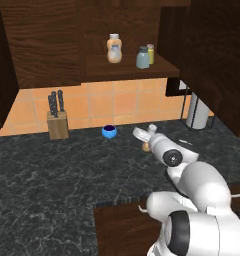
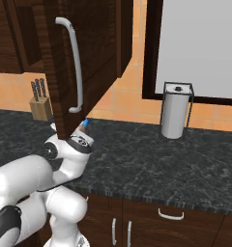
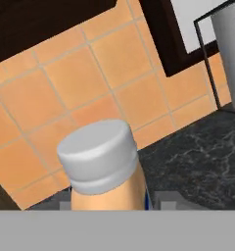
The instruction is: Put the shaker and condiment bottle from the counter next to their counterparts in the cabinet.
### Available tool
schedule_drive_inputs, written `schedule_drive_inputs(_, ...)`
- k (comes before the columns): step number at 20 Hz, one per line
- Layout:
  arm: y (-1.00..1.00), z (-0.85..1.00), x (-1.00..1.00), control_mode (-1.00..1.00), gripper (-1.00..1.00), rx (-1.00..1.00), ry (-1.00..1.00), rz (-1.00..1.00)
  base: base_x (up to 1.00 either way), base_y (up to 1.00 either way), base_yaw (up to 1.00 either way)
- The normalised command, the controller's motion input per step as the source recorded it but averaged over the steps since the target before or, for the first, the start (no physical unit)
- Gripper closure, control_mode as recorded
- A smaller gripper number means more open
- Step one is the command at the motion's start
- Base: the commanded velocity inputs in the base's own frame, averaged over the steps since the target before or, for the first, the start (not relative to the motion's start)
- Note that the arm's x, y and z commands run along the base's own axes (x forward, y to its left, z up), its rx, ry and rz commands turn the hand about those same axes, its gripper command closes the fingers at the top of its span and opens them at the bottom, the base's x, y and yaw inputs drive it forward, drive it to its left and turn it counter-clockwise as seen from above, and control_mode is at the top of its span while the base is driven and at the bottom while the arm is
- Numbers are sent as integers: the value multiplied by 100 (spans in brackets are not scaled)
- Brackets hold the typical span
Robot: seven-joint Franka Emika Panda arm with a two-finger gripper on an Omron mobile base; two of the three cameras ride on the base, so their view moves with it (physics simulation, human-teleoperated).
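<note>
On the black counter (image 1: pixel 52 170), just right of the middle, stands the orange-tan condiment bottle (image 1: pixel 146 147). In the hand view its grey-white cap (image 3: pixel 98 154) is close up, with my gripper (image 3: pixel 112 201) shut around the body below it. From the left base view my gripper (image 1: pixel 146 141) reaches in at it from the side. The cabinet (image 1: pixel 127 70) is open. On its shelf the grey-blue shaker (image 1: pixel 142 57) stands right beside the yellow-green shaker (image 1: pixel 150 53). The paler bottle (image 1: pixel 114 48) stands to their left.
A blue bowl (image 1: pixel 109 131) sits just left of the gripper. A knife block (image 1: pixel 57 125) stands by the tiled wall, a paper towel holder (image 1: pixel 198 112) at the right. The open cabinet door (image 2: pixel 84 58) hangs over the arm in the right base view.
</note>
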Motion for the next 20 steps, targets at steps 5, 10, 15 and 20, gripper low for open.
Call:
schedule_drive_inputs(5, 46, 45, -34, -100, 100, -3, -7, 31, 0, 0, 0)
schedule_drive_inputs(10, 44, 44, -48, -100, 100, -1, -12, 22, 0, 0, 0)
schedule_drive_inputs(15, 67, 54, -71, -100, 100, -5, -19, 7, 0, 0, 0)
schedule_drive_inputs(20, 57, 81, -86, -100, 100, -4, -14, 0, 0, 0, 0)
